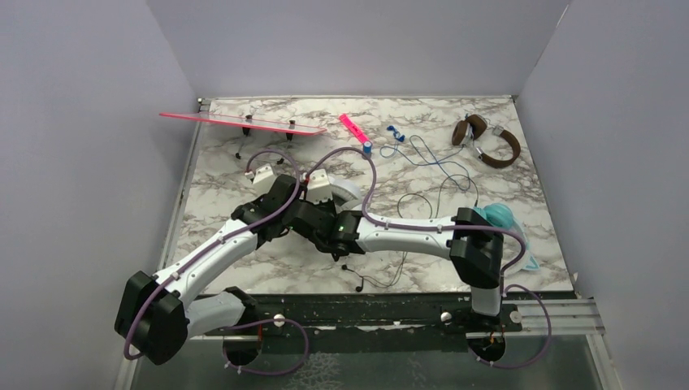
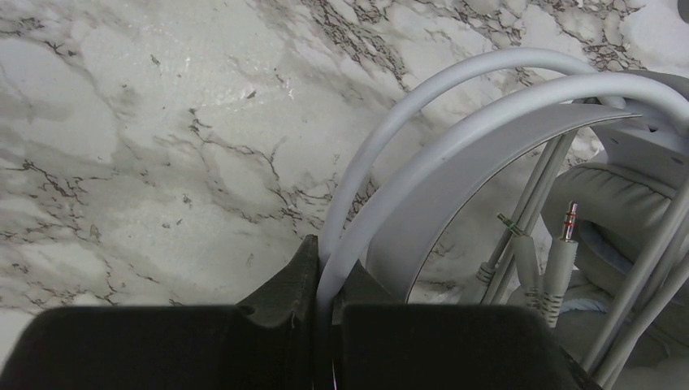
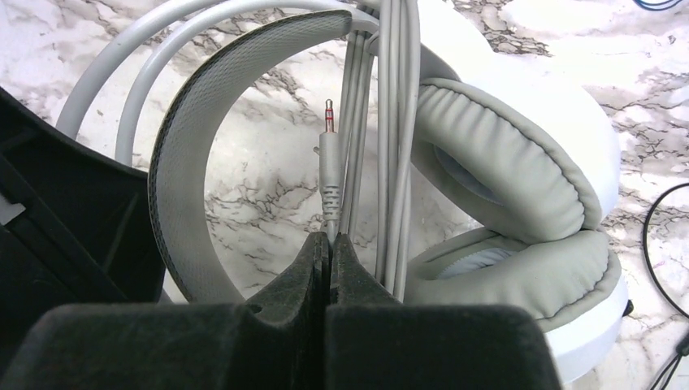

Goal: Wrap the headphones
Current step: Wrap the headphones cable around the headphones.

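The white-grey headphones [image 1: 348, 192] lie mid-table, mostly hidden under both wrists. My left gripper [image 2: 329, 266] is shut on one of the two white tubes of the headband [image 2: 455, 122]. My right gripper [image 3: 329, 242] is shut on the grey cord just below its jack plug [image 3: 328, 154], inside the padded band's arc and beside several cord strands [image 3: 390, 122] running along the folded ear cups [image 3: 520, 179]. The brown headphones [image 1: 489, 143] sit at the back right. The teal headphones [image 1: 500, 218] lie half hidden under my right arm.
A pink strip on small stands [image 1: 244, 122] runs along the back left, with a pink marker [image 1: 353, 127] beside it. A blue cable [image 1: 422, 154] and thin black cables [image 1: 382, 276] trail across the table's right and front. Grey walls close three sides.
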Robot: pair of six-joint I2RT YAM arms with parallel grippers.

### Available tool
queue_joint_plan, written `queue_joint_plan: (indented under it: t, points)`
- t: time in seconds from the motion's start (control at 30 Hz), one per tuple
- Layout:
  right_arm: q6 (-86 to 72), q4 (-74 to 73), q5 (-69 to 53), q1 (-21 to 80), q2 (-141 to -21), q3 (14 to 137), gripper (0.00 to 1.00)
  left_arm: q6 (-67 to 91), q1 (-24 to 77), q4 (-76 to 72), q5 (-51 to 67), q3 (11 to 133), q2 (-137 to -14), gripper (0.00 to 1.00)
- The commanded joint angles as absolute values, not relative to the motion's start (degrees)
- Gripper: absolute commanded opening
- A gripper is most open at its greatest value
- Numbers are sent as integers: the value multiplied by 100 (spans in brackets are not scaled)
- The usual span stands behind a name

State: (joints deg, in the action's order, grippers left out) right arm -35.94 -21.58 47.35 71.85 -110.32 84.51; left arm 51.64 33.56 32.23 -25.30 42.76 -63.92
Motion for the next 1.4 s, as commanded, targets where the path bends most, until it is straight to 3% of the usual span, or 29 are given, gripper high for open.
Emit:
queue_joint_plan:
  t: [0.0,0.37,0.73,0.97,1.1,1.3,1.37]
  points:
    - [-3093,-2892,5095,7094,-11469,8431,2,5489,3507,3541,-2179,4671,-6289,0]
    - [-3296,-2175,4850,6933,-11031,7875,0,5998,3507,4218,-2097,5061,-6460,0]
    - [-4160,-3554,5431,6863,-11692,8702,1,6407,3507,4420,-2112,5160,-6431,0]
    - [-3793,-2913,5240,6807,-11512,8400,1,6538,3507,4534,-2130,5222,-6440,0]
    - [-4021,-3551,5275,6794,-11879,8821,10,6539,3507,4521,-2179,5207,-6377,0]
    - [-3337,-2923,4976,6794,-11744,8713,32,6478,3507,4480,-2215,5188,-6341,0]
    - [-3217,-2847,4916,6794,-11749,8705,33,6480,3507,4481,-2223,5164,-6339,0]
